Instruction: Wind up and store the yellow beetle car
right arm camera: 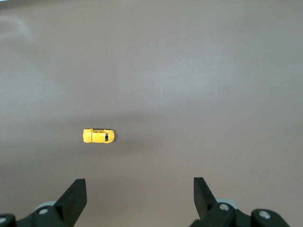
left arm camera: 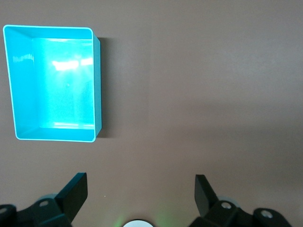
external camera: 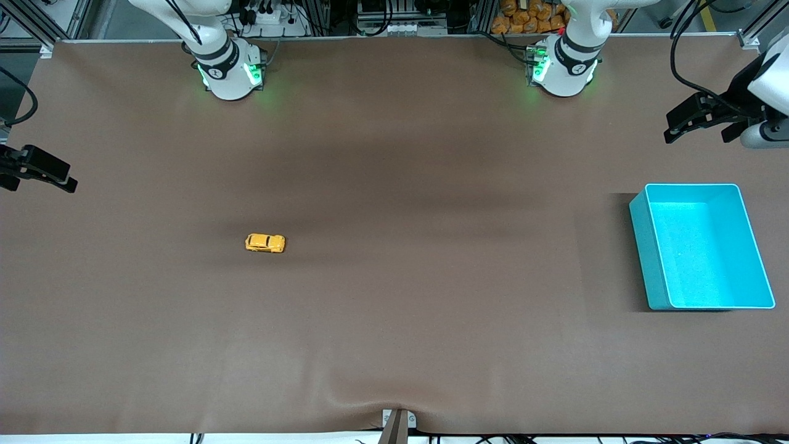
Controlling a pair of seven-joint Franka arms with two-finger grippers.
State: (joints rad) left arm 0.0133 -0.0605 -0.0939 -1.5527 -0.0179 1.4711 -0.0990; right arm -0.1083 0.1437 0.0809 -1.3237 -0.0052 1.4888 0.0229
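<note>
Front view: the yellow beetle car [external camera: 265, 243] sits on its wheels on the brown table cover [external camera: 394, 320], toward the right arm's end, with bare cover all around it and nothing touching it. The turquoise bin [external camera: 642, 246] stands well apart from the car at the left arm's end of the table, upright, its inside showing only its own floor. The right gripper [external camera: 58, 180] hangs at the edge of the table at the right arm's end, and the left gripper [external camera: 681, 131] hangs over the table edge at the left arm's end, above the bin's end of the cover; both arms wait. A small metal bracket [external camera: 397, 422] clamps the cover at the table edge nearest the camera.

Left wrist view: the 2 fingers [left arm camera: 75, 191] of the left gripper [left arm camera: 141, 191] stand wide apart, released, holding nothing. The bin [left arm camera: 97, 85] lies below on the cover.

Right wrist view: the right gripper [right arm camera: 140, 194] is likewise spread and holds nothing. The car [right arm camera: 98, 136] lies on the cover below, apart from both fingers [right arm camera: 202, 191], nothing between them.
</note>
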